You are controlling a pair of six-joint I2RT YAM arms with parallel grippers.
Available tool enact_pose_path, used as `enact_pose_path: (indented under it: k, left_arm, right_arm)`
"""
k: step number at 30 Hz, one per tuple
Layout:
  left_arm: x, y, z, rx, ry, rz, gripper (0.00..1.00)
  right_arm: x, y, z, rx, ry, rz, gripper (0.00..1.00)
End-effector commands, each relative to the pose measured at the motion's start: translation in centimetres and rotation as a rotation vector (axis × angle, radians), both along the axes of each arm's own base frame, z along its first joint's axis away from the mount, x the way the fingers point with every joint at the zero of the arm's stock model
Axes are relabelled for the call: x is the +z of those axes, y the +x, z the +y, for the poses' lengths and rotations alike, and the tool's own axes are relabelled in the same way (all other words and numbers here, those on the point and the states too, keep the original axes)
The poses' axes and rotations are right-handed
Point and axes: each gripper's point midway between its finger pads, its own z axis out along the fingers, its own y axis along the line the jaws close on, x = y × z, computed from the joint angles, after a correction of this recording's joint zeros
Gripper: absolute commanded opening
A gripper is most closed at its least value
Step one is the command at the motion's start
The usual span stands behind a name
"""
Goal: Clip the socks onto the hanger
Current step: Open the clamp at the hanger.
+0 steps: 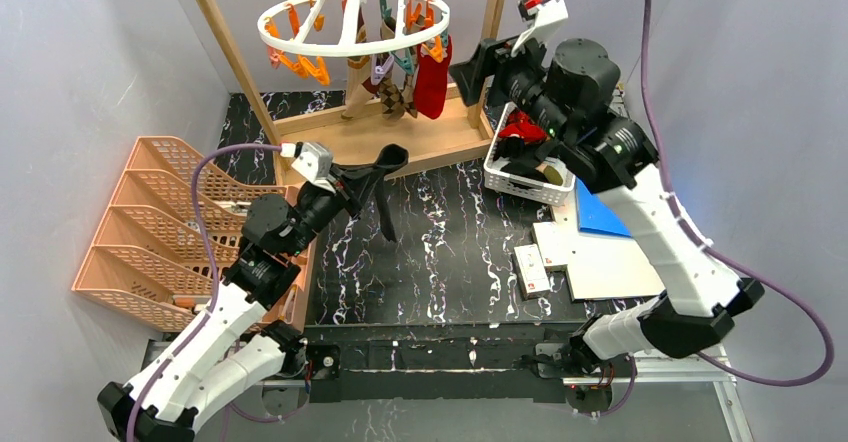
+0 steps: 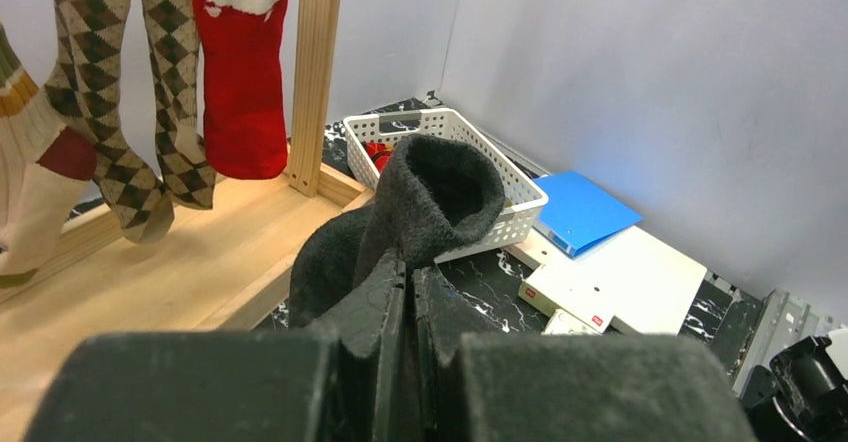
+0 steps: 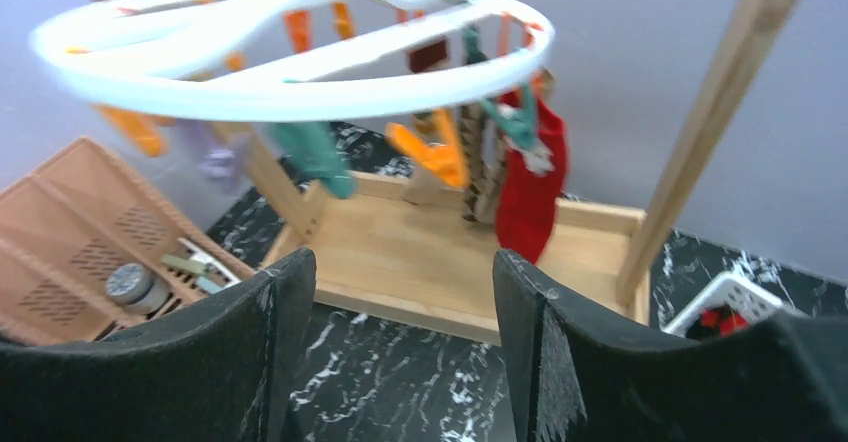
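Note:
The white ring hanger [image 1: 352,20] hangs from the wooden frame with orange and teal clips. A red sock [image 1: 432,80], argyle socks [image 1: 392,97] and a cream sock [image 1: 357,92] dangle from it. My left gripper [image 1: 362,177] is shut on a black sock [image 1: 385,167], held up in front of the frame's base. In the left wrist view the black sock [image 2: 430,197] stands up from the closed jaws of my left gripper [image 2: 412,267]. My right gripper [image 1: 478,70] hovers open to the right of the hanger. The right wrist view looks between its empty fingers at the hanger [image 3: 290,52], with my right gripper [image 3: 400,272] below it.
A white lattice basket [image 1: 525,177] at right holds a red sock [image 1: 520,134]. The wooden frame's base [image 1: 400,137] lies behind the black sock. A peach tiered rack [image 1: 150,222] stands at left. A blue folder [image 1: 600,212] and white boxes [image 1: 600,262] lie at right.

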Motion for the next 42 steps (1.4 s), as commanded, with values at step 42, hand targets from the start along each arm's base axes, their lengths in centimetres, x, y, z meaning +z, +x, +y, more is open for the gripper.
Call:
enact_pose_path:
  k: [42]
  left_arm:
    - [0.4, 6.2, -2.2, 0.089, -0.009, -0.100, 0.00]
  right_arm:
    - [-1.4, 7.5, 4.1, 0.281, 0.001, -0.267, 0.71]
